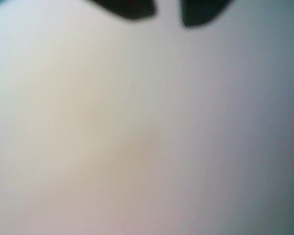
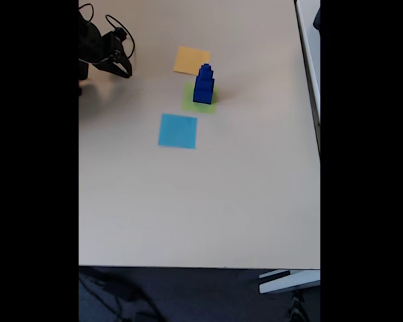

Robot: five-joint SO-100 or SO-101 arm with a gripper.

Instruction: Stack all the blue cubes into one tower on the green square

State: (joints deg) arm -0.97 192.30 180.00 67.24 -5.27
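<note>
wrist view: all blurred, gripper (image 1: 167, 17) tips cut by top edge | fixed view: arm (image 2: 97, 48) cut at left edge | blue cubes (image 2: 203, 85) too small to count

My gripper (image 2: 121, 64) is black, w/ black fingertips (image 1: 132, 10) in the wrist view. Cubes (image 2: 203, 85) are dark blue, plain. Square under them (image 2: 191, 102) is light yellow-green. Other patches: one orange-yellow (image 2: 191, 60), one light blue (image 2: 177, 131). Table (image 2: 201, 201) is pale beige, no pattern. Floor (image 2: 188, 295) dark grey.
</note>
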